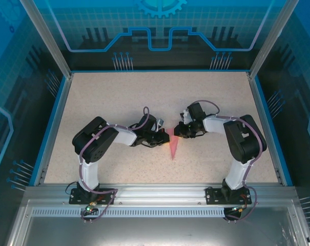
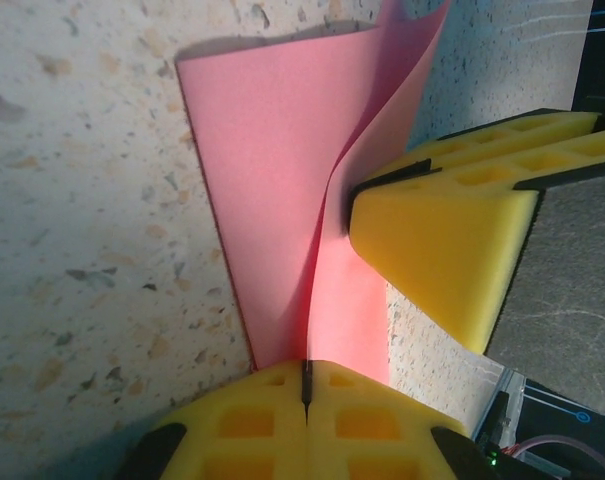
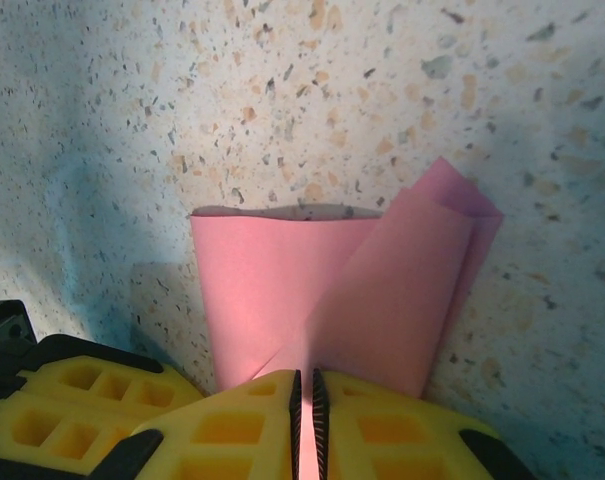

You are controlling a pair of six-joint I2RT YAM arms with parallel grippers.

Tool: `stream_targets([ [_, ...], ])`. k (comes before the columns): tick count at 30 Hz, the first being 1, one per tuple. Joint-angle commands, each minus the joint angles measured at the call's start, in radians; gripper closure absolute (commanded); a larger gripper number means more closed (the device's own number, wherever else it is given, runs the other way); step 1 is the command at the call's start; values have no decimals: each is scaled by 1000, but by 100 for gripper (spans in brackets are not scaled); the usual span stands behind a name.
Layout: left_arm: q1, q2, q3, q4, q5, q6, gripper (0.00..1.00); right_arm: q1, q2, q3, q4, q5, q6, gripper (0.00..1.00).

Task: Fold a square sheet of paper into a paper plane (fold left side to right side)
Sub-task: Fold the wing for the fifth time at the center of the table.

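Between the pads of my left claw, pressed together to a hairline seam, sits the edge of the pink paper nearest that claw, so it is clamped on the sheet. My right claw does not yet grip the same paper, a sliver of pink showing in its narrow slit. From the left claw the paper runs straight ahead, away from my fingertips. One ply lies low on the table to the left of the seam; the other curls up and bends to the right, where it leans against a yellow pad of my right claw, just beside mine. From above, the two claws meet head-on over the wide end of the paper, whose long axis runs toward my bases, its point nearest them. I judge the fold turns on that raised ply: it must travel rightward across the crease, and my right claw stands squarely in that path. Beyond, the speckled table spreads on every side, its blue rim well apart from the work.
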Motion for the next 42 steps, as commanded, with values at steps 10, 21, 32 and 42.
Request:
stream_targets([
  [10,11,-202,-61,-195,-73,64,64,16,65,0,-104,82,-32,85],
  [21,-108,-233,-23,-128,32,-45,69,24,64,2,-96,77,-33,85],
  [32,-152,-120,51,-107,64,-61,74,25,67,6,-98,76,-34,85],
  [42,-154,-75,0,-88,14,-96,74,27,62,6,-105,78,-39,85],
])
